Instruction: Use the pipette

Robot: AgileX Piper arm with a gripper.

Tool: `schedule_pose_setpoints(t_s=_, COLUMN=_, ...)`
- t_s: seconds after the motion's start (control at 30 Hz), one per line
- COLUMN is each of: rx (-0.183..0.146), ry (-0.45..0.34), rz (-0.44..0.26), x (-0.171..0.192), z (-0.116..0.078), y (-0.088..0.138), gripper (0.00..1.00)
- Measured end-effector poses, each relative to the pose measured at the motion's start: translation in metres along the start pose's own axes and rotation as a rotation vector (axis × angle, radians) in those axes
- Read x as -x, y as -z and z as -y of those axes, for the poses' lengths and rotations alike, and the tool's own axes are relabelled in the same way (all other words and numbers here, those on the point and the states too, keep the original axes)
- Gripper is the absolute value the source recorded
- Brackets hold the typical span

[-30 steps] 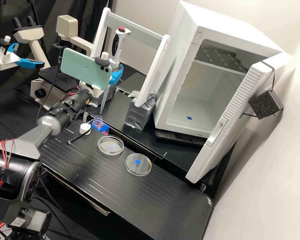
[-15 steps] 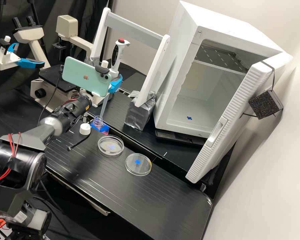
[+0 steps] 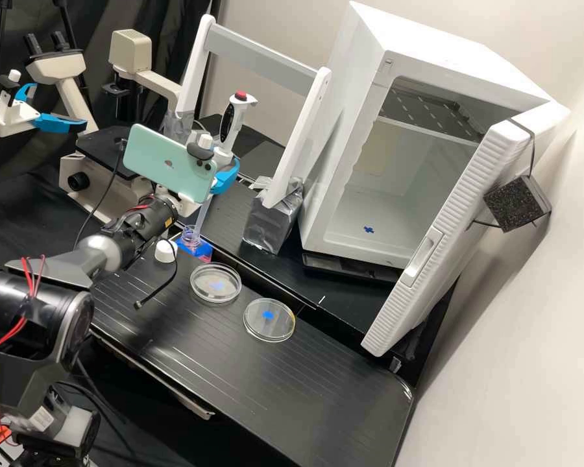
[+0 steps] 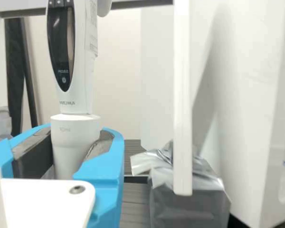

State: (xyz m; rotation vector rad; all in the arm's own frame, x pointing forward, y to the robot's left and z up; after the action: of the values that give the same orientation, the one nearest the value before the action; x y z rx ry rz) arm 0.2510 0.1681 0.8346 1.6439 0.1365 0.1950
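Robot gripper [image 3: 224, 162] is clasping the white pipette [image 3: 232, 123] low on its body, the fingers standing apart by just its width. Slanting down, the tip [image 3: 204, 211] is meeting the bottle [image 3: 190, 243] in view; whether it is entering, I cannot tell. Nearer the high camera, one clear dish [image 3: 276, 329] is lying just beside another [image 3: 207, 277]; beyond, a white cap [image 3: 165, 251] is sitting near the bottle, and farther back a white frame [image 3: 259, 55] is standing beside a cabinet [image 3: 347, 97].

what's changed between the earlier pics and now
The claw has come down with the pipette in its grip, bringing the pipette's tip lower at the open bottle. Nothing was let go. Bottle, white cap and both petri dishes stayed put.
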Motion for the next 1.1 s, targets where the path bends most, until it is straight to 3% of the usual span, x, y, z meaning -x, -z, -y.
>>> schedule_pose_setpoints(t_s=0.07, rx=-0.018, ry=-0.014, rz=0.006, x=0.004, z=0.003, y=-0.004, gripper=0.00)
schedule_pose_setpoints(t_s=0.4, rx=-0.027, ry=-0.065, rz=-0.025, x=0.021, z=0.018, y=-0.009, gripper=0.00)
schedule_pose_setpoints(t_s=0.63, rx=0.022, ry=-0.100, rz=-0.057, x=0.023, z=0.030, y=-0.007, gripper=0.00)
schedule_pose_setpoints(t_s=0.77, rx=0.054, ry=-0.104, rz=-0.037, x=0.022, z=0.036, y=-0.010, gripper=0.00)
schedule_pose_setpoints(t_s=1.1, rx=0.087, ry=-0.058, rz=0.030, x=0.015, z=0.055, y=-0.025, gripper=0.00)
